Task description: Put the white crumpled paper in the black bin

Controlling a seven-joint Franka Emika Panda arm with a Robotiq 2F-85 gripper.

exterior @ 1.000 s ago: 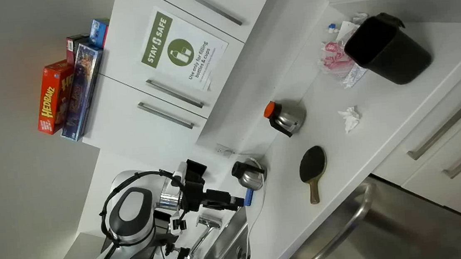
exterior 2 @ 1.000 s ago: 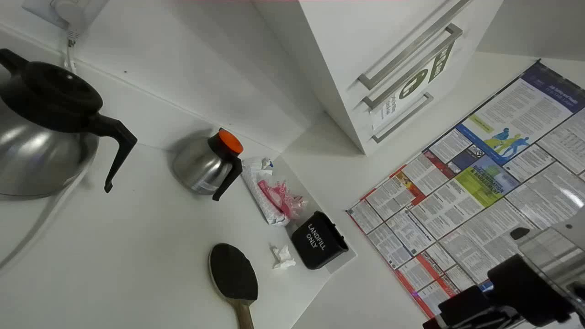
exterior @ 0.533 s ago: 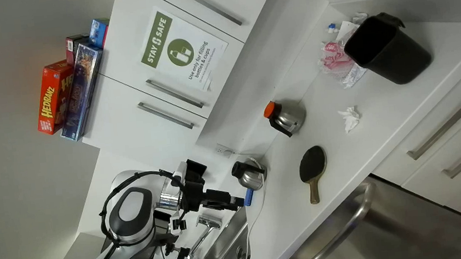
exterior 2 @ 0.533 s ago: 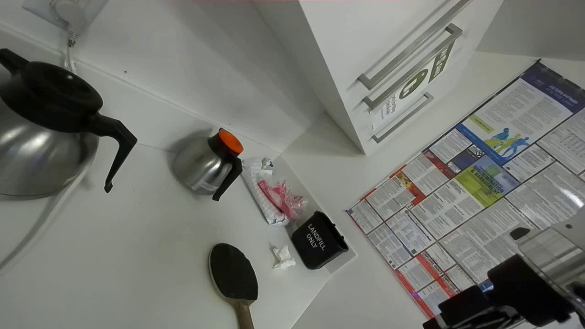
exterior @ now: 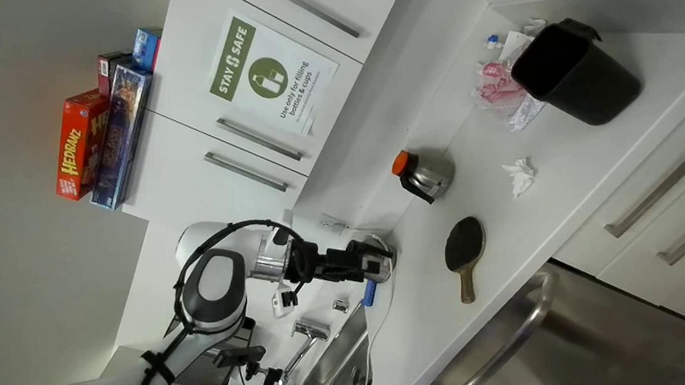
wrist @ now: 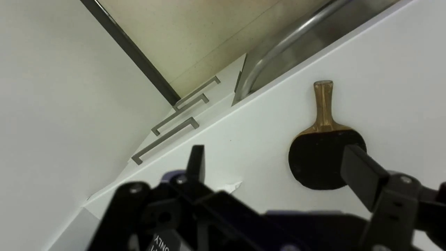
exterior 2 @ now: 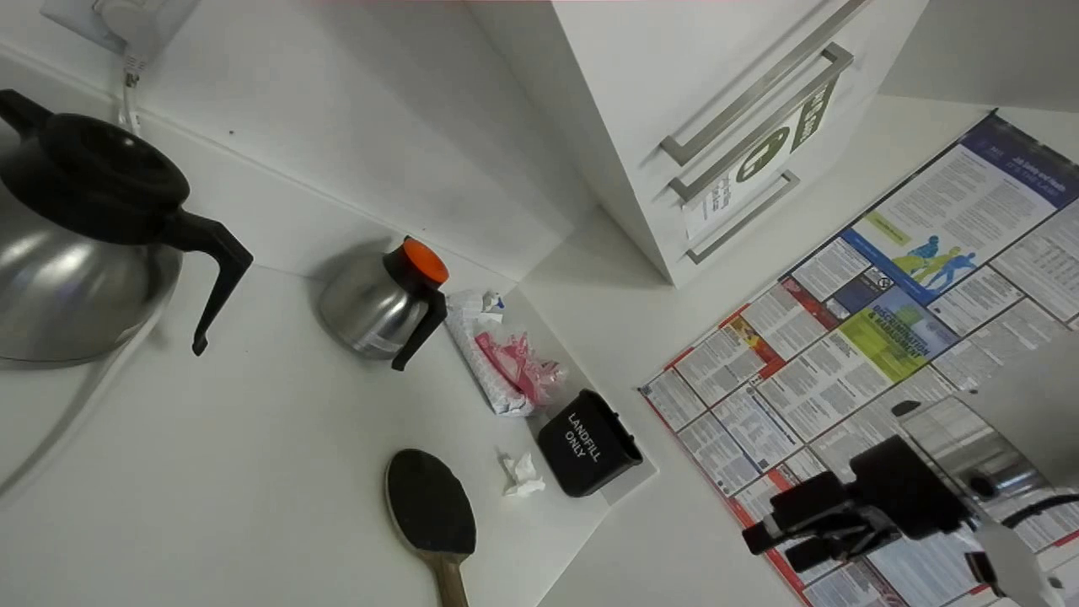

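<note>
- The white arm (exterior: 211, 291) reaches in from the near left in an exterior view, a black cable (exterior: 246, 224) looped along it; its wrist bends so the gripper (wrist: 277, 160) points right, appearing in front of the dark-lidded carafe (exterior 2: 84, 282);
- the gripper's two fingers stand wide apart in the wrist view; it is released;
- the white crumpled paper (exterior: 521, 177) lies on the smooth counter (exterior: 507, 234), left of the black bin (exterior: 600, 86) and apart from it in both exterior views; it is matte, folded into ragged peaks;
- the black bin tapers, with rounded corners and "LANDFILL ONLY" in white letters; pink crinkled wrapping (exterior 2: 518, 362) lies just beside it;
- the paddle (wrist: 322, 150), wooden-handled with a dark rounded blade, lies left of the paper; the orange-lidded carafe (exterior 2: 362, 308), shiny steel, stands farther back;
- half a second ago, in an exterior view, the fingertips overlapped the blue item (exterior: 369, 292); now they show above it; paper, bin and paddle are unmoved.
</note>
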